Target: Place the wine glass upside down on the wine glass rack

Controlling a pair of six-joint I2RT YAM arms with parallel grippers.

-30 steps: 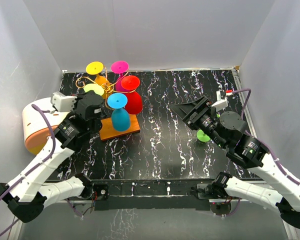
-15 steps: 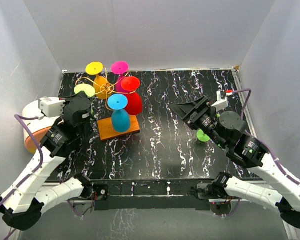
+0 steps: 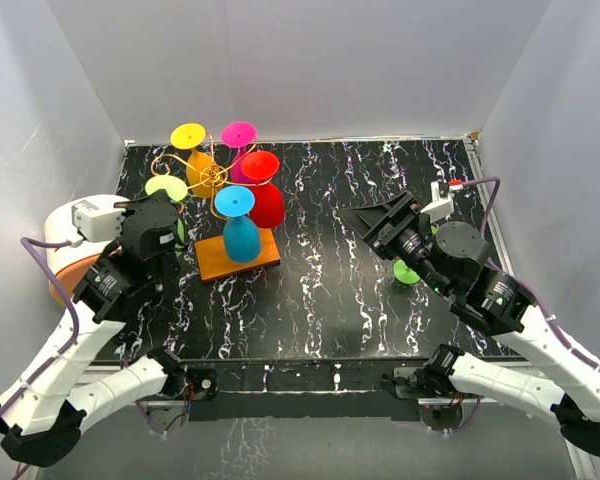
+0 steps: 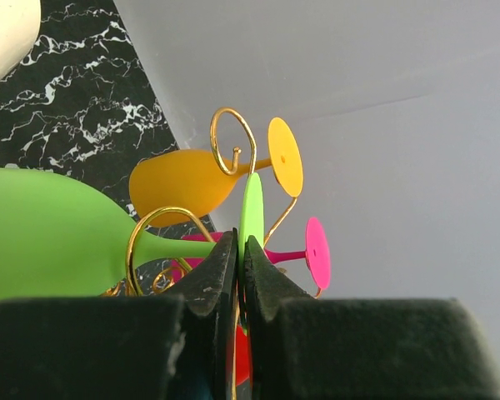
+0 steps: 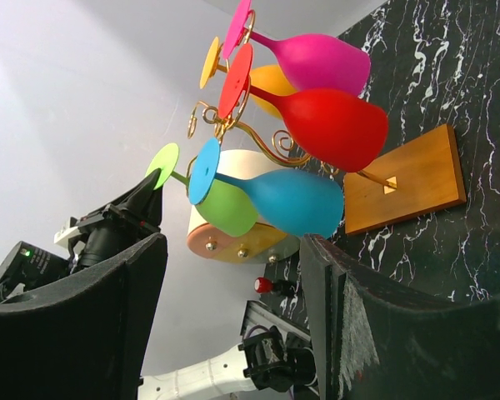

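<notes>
Left hand: my left hand (image 4: 240,250) is pinched closed on the rim of the green wine glass's foot.
Green wine glass: the green wine glass (image 4: 42,233) hangs tilted, foot up, at the 9 o'clock side of the wine glass rack (image 3: 212,177), its stem passing through a gold loop.
Rack: stands at 10 o'clock on the counter (image 3: 330,300). It carries a yellow glass (image 3: 202,160), a pink glass (image 3: 238,135), a red glass (image 3: 267,205) and a blue glass (image 3: 241,238).
Right hand: my right hand (image 5: 232,240) is spread wide and holds nothing, raised at 3 o'clock and facing the rack.
</notes>
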